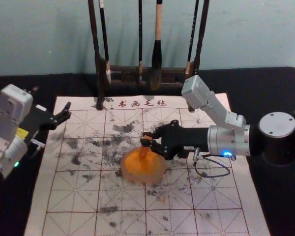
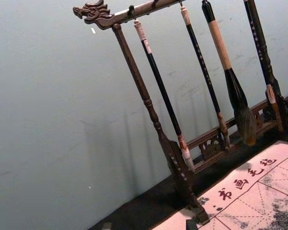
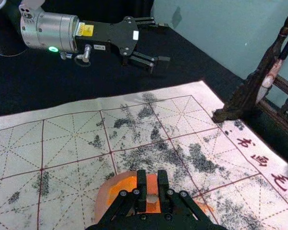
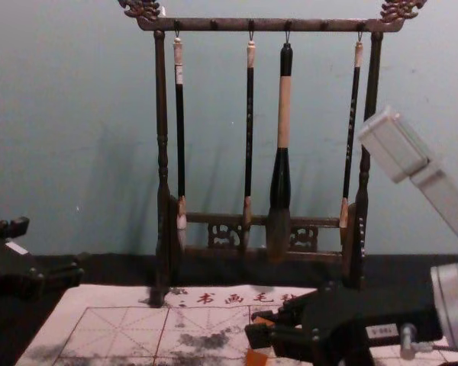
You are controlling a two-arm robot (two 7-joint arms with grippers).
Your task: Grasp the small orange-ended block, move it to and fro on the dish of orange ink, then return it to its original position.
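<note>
Right now the block is between the two fingers of the right gripper, which pinch it from either side. In the head view the gripper reaches in from the right, and the block stands roughly upright, with orange visible above and below the fingertips. Its lower end is over the far part of the dish; whether it touches the orange ink I can't tell. The dish is round with a pale rim and sits near the middle of the mat.

The mat is pale, ruled in dark red squares with dashed lines inside them. Black smudges are scattered over it, mostly around the dish and on the left half, and dark characters run along its far edge. Black cloth covers the table around it.

The left gripper is parked by the mat's far left corner, well apart from the dish, its fingers spread and holding nothing.

Behind the mat stands a dark wooden rack with carved dragon heads at its upper ends. Four brushes hang from it, one much thicker than the rest. Beyond is a plain blue-green wall.
</note>
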